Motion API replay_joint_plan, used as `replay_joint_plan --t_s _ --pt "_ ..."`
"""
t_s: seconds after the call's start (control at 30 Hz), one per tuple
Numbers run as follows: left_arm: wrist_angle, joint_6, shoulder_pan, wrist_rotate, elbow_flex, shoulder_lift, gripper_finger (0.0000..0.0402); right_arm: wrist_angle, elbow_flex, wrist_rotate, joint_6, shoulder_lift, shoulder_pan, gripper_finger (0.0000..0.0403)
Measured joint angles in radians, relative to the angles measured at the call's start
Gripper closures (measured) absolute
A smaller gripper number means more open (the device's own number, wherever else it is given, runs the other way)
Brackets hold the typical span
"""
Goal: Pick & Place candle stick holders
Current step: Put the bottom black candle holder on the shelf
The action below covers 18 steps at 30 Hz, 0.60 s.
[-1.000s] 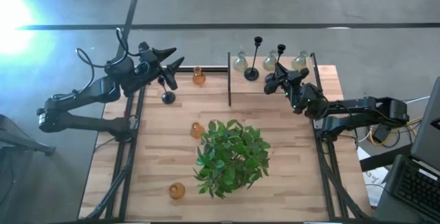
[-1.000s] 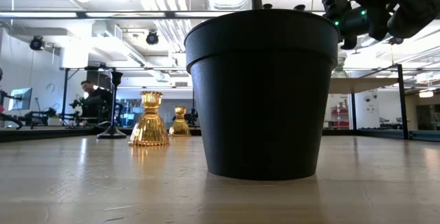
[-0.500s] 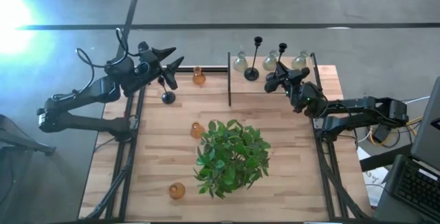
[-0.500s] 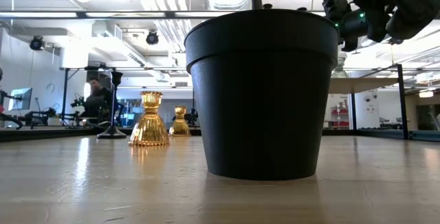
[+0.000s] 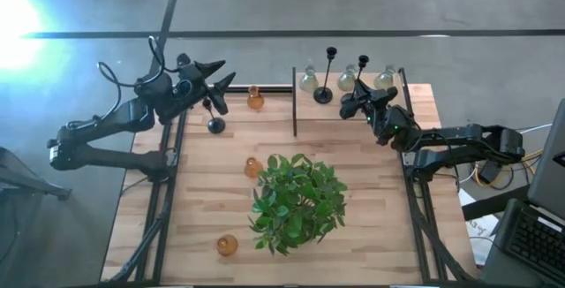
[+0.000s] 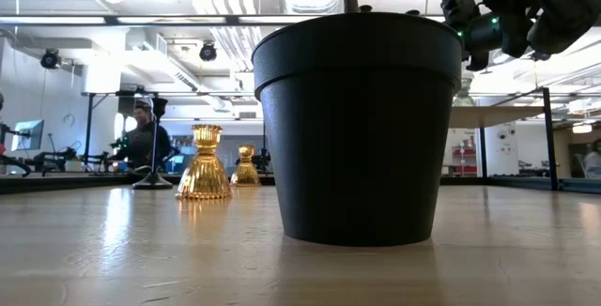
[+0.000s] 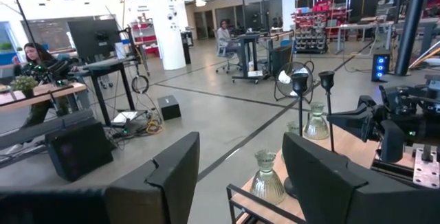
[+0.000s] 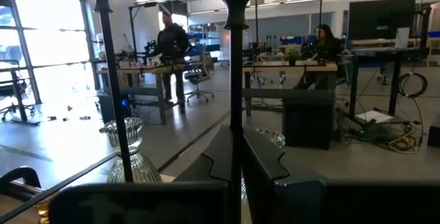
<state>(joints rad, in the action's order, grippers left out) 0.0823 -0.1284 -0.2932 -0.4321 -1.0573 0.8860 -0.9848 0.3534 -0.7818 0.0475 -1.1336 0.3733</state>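
Nine candle stick holders stand spread over the worktop (image 5: 203, 200) and its shelf. Three clear glass holders (image 5: 308, 80) and two black thin-stemmed holders (image 5: 325, 92) are gathered at the far right corner, on a raised wooden shelf held up by a thin dark frame (image 5: 294, 102). The right claw (image 5: 357, 92) is there, its fingers pressed together on the stem of the second black holder (image 8: 231, 80), with a clear holder just beside it. The third black holder (image 5: 216, 125) stands near the far left edge, under the left claw (image 5: 219, 83), whose fingers are spread apart with nothing between them; it hangs above the worktop's far left corner. An amber glass holder (image 5: 255, 101) stands just beside that claw, toward the frame. A second amber holder (image 5: 252, 167) touches the leaves of the green plant (image 5: 296, 201), which fills the middle of the worktop in its black pot (image 6: 357, 128) and blocks most of the low view. A third amber holder (image 5: 227, 246) stands near the front edge, left of the plant. In the room beyond, a person (image 6: 143, 137) stands at a desk.
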Motion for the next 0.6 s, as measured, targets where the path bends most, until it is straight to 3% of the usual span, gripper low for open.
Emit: replay_joint_plan --t_s 0.6 --pt "0.0 0.008 0.0 -0.008 0.0 0.002 0.0188 0.001 0.0 -0.003 0.008 0.001 0.026 0.0395"
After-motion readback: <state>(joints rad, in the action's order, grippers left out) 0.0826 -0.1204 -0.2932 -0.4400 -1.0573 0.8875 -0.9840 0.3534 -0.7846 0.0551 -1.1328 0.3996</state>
